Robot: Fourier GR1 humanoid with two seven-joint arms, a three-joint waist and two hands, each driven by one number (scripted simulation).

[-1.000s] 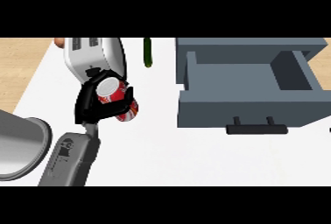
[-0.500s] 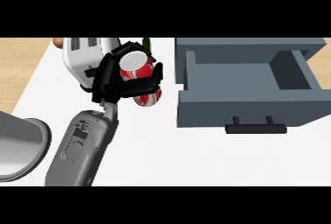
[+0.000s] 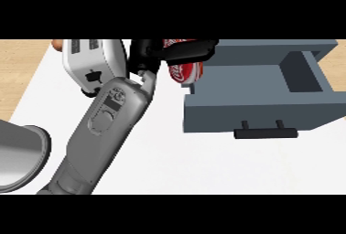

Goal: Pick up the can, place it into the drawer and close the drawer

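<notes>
- Drawer: one, grey, pulled open toward the viewer, dark handle on its front. What shows of the inside is bare grey floor; its far left corner is hidden behind the hand and can.
- Can: one, red w/ white script, held up at the drawer's far left corner, over its left wall. Can't tell if it touches the drawer.
- Left hand: black fingers curled round the can's top and sides, so closed on it. Grey forearm runs up diagonally from the lower left edge.
- Right hand: nowhere in the head view.
- Toaster: one, white, two slots on top, just left of the hand, partly behind the forearm.
- Round grey metal vessel: one, at left edge, cut off by the frame; contents can't be seen.
- Counter: white top, wood strip along the far left edge.
</notes>
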